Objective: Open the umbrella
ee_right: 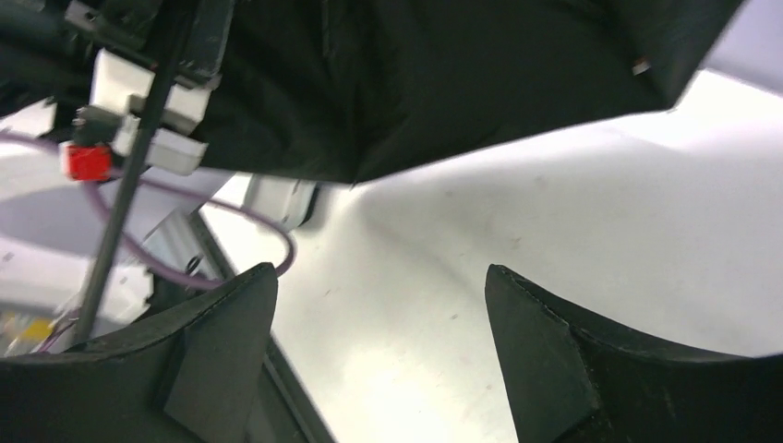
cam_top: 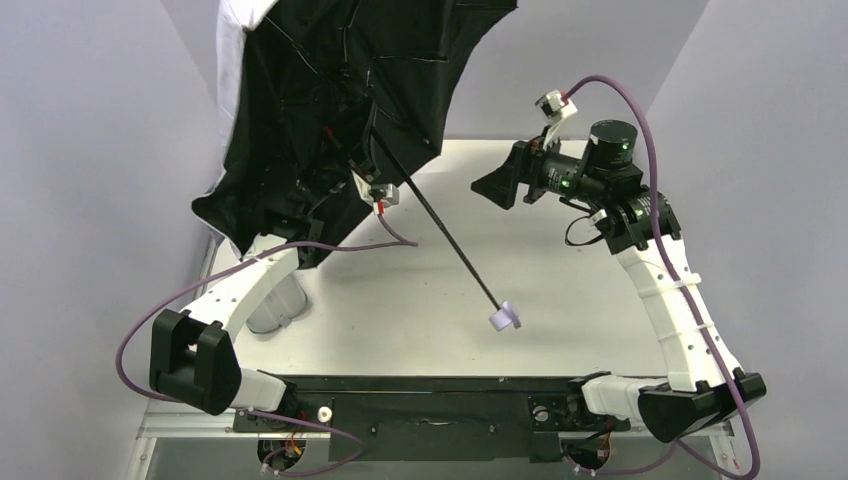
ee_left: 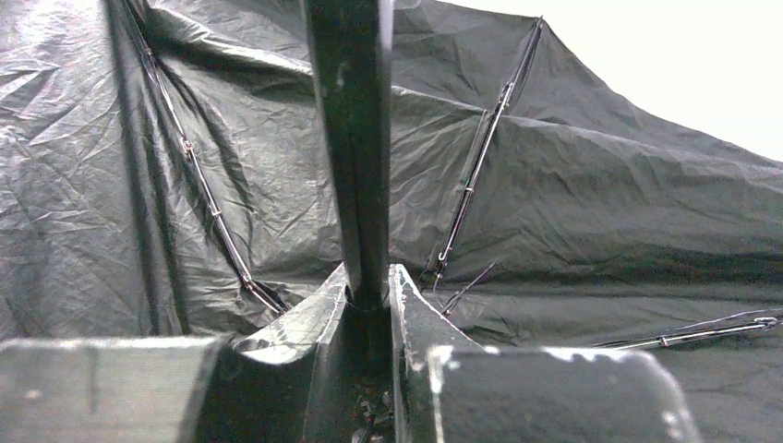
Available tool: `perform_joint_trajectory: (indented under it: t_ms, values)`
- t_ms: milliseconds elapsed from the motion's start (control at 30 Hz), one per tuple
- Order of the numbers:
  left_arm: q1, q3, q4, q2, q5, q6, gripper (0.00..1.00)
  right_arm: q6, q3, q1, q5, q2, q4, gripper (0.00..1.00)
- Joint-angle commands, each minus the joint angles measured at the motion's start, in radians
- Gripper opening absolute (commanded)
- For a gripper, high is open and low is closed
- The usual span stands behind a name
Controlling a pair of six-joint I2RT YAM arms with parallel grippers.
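One umbrella hangs spread above the desk in the top view, its shaft slanting down to the handle. Left wrist: the left gripper has its fingers pinching the shaft under the canopy, probably to brace it open. Right wrist: the right gripper has its fingers spread and empty beside the shaft.

The umbrella shows crinkled matt black cloth with a faint sheen. Its thin ribs glint like metal, and its shaft is smooth, glossy black. The table is smooth matt white. The right gripper has matt black plastic fingers.
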Motion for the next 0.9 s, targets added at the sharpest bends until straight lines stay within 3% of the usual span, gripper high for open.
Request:
perform_joint_trajectory:
  t_ms: [0, 267, 500, 733, 867]
  values:
    - [0.01, -0.006, 0.14, -0.006, 0.143, 0.134, 0.0, -0.043, 0.08, 0.033, -0.161, 0.054, -0.159, 0.77]
    - [0.041, 0.016, 0.171, 0.05, 0.146, 0.207, 0.0, -0.032, 0.096, 0.163, -0.288, 0.134, -0.322, 0.74]
    - [0.082, 0.066, 0.161, 0.091, 0.175, 0.238, 0.0, -0.037, 0.044, 0.257, -0.318, 0.128, -0.331, 0.72]
    - [0.11, 0.144, 0.169, 0.114, 0.166, 0.214, 0.0, -0.131, -0.089, 0.301, -0.264, 0.114, -0.332, 0.51]
    - [0.123, 0.172, 0.152, 0.113, 0.161, 0.213, 0.0, -0.139, -0.097, 0.302, -0.297, 0.137, -0.332, 0.3]
